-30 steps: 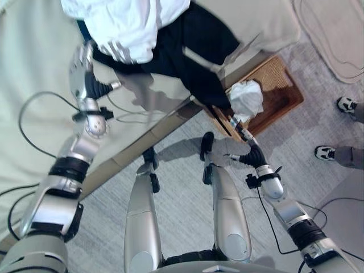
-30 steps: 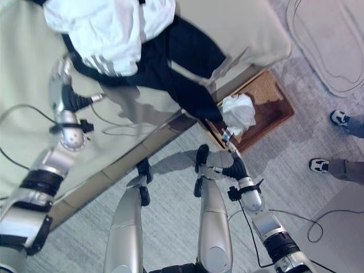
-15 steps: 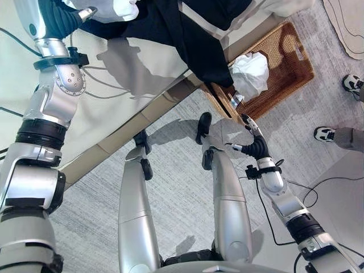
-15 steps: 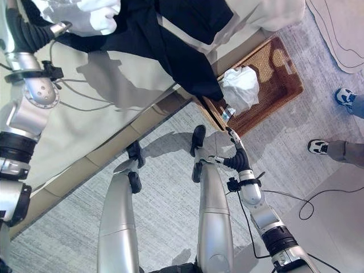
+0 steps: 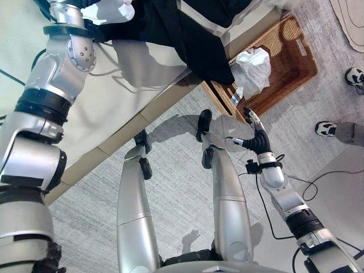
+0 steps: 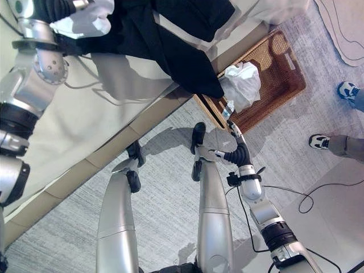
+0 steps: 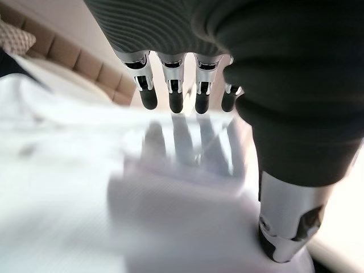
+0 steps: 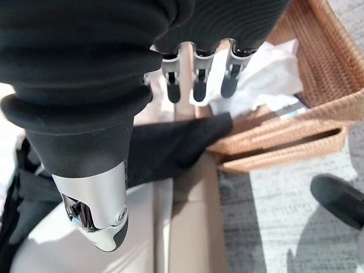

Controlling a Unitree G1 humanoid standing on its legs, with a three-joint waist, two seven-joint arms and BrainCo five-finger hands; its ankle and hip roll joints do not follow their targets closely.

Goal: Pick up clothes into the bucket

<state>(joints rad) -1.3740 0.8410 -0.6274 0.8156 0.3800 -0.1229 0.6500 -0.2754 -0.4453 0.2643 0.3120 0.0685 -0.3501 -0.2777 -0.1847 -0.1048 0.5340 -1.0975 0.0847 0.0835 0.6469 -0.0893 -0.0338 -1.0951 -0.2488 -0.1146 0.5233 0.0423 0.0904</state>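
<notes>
Left hand (image 7: 239,68) hovers with straight fingers over the white garment (image 7: 114,187) on the bed (image 5: 114,85). Right hand (image 8: 187,62), fingers relaxed and empty, hangs by the bed's edge near the wicker basket (image 5: 296,51). A black garment (image 5: 193,40) droops over that edge, its tip beside the white cloth (image 5: 253,65) in the basket.

White garment (image 5: 111,10) cut by top edge; dark garment (image 5: 193,34) hides basket (image 5: 284,62) near corner
</notes>
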